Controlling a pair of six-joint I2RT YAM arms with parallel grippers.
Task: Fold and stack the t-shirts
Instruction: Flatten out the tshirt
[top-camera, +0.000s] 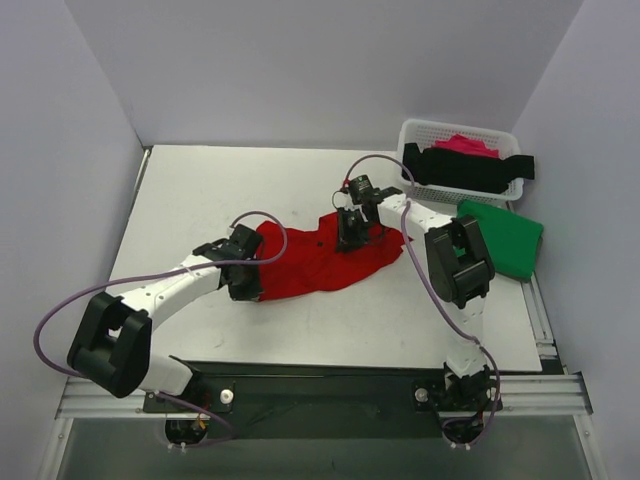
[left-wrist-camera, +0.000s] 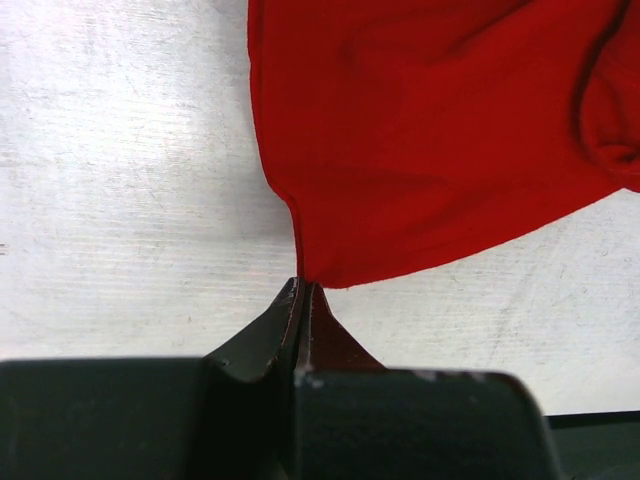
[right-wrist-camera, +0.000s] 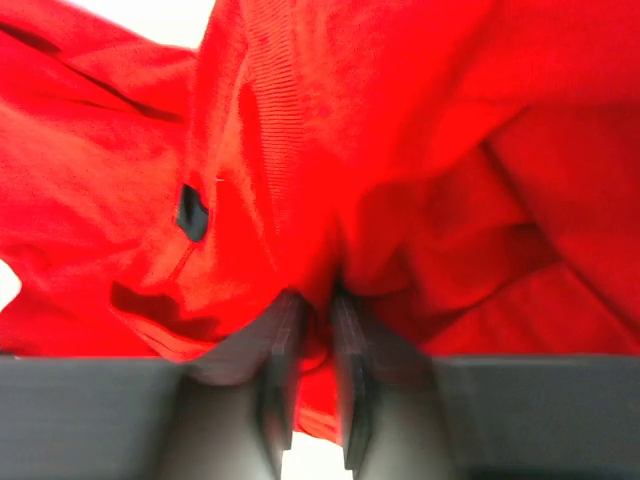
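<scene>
A large bright red t-shirt (top-camera: 320, 255) lies crumpled across the middle of the table. My left gripper (top-camera: 245, 285) is shut on its lower left corner; in the left wrist view the red t-shirt (left-wrist-camera: 440, 130) runs up from the closed tips of the left gripper (left-wrist-camera: 303, 285). My right gripper (top-camera: 352, 238) is shut on a bunched fold at the shirt's upper right; in the right wrist view red cloth (right-wrist-camera: 330, 150) fills the frame and sits between the right gripper's (right-wrist-camera: 318, 305) fingers. A green t-shirt (top-camera: 505, 238) lies folded at the right. Black (top-camera: 470, 168) and pink (top-camera: 465, 144) shirts lie in the basket.
The white lattice basket (top-camera: 420, 130) stands at the back right corner, with the black shirt hanging over its rim. Grey walls close in the table on the left, back and right. The table's front edge runs just ahead of the arm bases.
</scene>
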